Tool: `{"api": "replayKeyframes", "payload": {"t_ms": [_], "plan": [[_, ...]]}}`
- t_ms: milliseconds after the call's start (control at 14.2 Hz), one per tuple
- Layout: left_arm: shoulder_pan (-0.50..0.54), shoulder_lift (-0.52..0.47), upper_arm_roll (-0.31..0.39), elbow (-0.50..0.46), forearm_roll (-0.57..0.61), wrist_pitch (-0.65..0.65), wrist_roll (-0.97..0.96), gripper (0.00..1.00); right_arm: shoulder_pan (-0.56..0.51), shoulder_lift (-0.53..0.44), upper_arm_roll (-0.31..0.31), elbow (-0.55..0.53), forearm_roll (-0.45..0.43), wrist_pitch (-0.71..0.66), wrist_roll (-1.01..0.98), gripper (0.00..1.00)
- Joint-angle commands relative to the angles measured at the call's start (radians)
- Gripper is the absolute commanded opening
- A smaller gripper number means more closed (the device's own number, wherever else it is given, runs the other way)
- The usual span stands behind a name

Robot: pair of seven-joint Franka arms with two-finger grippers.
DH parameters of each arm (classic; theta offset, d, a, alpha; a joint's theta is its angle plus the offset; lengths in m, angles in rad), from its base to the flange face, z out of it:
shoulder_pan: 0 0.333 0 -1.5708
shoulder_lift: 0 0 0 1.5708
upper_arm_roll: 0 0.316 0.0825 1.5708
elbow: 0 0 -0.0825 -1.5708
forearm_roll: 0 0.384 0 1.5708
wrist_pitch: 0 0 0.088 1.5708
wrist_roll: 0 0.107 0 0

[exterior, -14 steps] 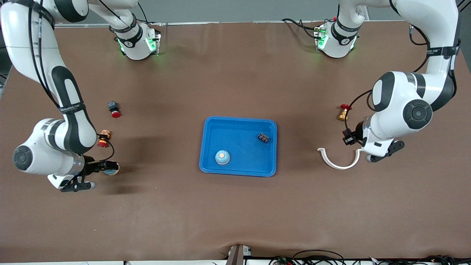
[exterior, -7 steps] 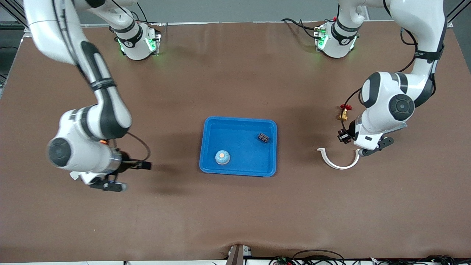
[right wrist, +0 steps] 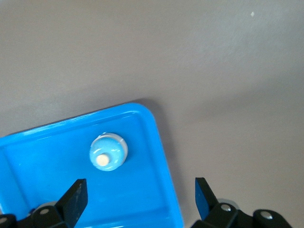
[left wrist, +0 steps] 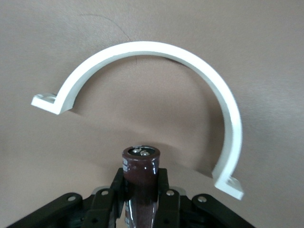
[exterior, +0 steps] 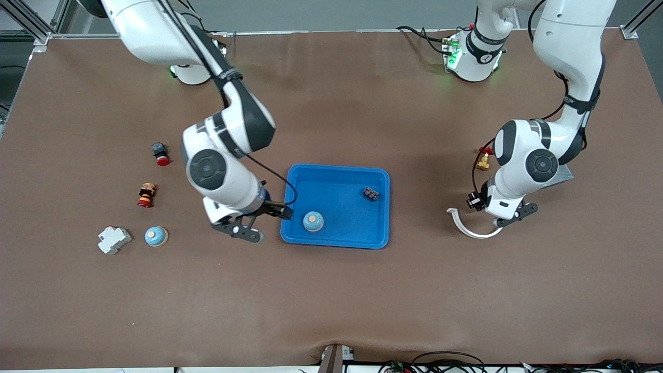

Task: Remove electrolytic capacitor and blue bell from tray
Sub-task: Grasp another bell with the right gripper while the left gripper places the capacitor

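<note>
Two items asked for: electrolytic capacitor (left wrist: 141, 167) and blue bell (exterior: 313, 221).
Capacitor: already out of the tray (exterior: 335, 238); clamped upright in the left tool (exterior: 496, 213), brown can with its two terminals up in the left wrist view.
Left tool: shut on the capacitor, hanging over the surface (exterior: 331, 300) toward the left arm's end, just above the white half-ring clamp (exterior: 474, 228), well apart from the tray.
Bell in tray: sits on the tray floor at the corner nearer the front camera and toward the right arm's end, pale blue dome with a light button on top.
Right tool: fingers (right wrist: 73, 202) spread wide, empty, over the tray's rim at the right arm's end, bell (right wrist: 108, 152) just ahead of the gap in the right wrist view.
Step in hand, judged: capacitor awaiting set-down, bell pickup approaching.
Next move for right tool: shift inward until the fingers straddle the dome, lower, close; dome is round and smooth, so a low grip near its base seems safer.
Next move for left tool: lower and release beside the clamp, not on it.
Also in tray: small black component (exterior: 370, 194), not asked for.
Elsewhere on surface: second blue bell (exterior: 155, 236), white breaker (exterior: 114, 240), red push button (exterior: 160, 154), brass valve (exterior: 484, 161).
</note>
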Motion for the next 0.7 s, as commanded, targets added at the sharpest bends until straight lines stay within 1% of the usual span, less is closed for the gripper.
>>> {"api": "replayKeyframes", "payload": {"t_ms": [0,141,211,282,352,422,493,563,633], "plan": [[0.019,0.033,-0.003,0.033,0.022,0.010,0.023,0.10,0.059,0.085,-0.013,0.070,-0.044,0.050,0.120,1.00],[0.021,0.051,-0.003,0.047,0.022,0.010,0.028,0.10,0.088,0.128,-0.013,0.071,-0.070,0.110,0.184,1.00],[0.021,0.059,-0.003,0.050,0.022,0.010,0.028,0.11,0.104,0.148,-0.013,0.073,-0.088,0.136,0.224,1.00],[0.021,0.059,-0.003,0.050,0.022,0.010,0.028,0.21,0.119,0.169,-0.015,0.078,-0.105,0.159,0.259,1.00],[0.021,0.061,-0.003,0.058,0.022,0.010,0.028,0.35,0.130,0.192,-0.015,0.094,-0.128,0.167,0.284,1.00],[0.021,0.061,-0.003,0.058,0.022,0.010,0.028,0.61,0.134,0.215,-0.015,0.111,-0.145,0.169,0.301,1.00],[0.018,0.061,-0.003,0.059,0.022,0.010,0.028,0.94,0.138,0.237,-0.015,0.125,-0.154,0.170,0.315,1.00],[0.019,0.061,-0.005,0.064,0.022,0.006,0.026,1.00,0.148,0.254,-0.016,0.136,-0.161,0.178,0.321,1.00],[0.019,0.058,-0.005,0.066,0.022,0.004,0.017,1.00,0.153,0.266,-0.018,0.139,-0.162,0.192,0.329,1.00]]}}
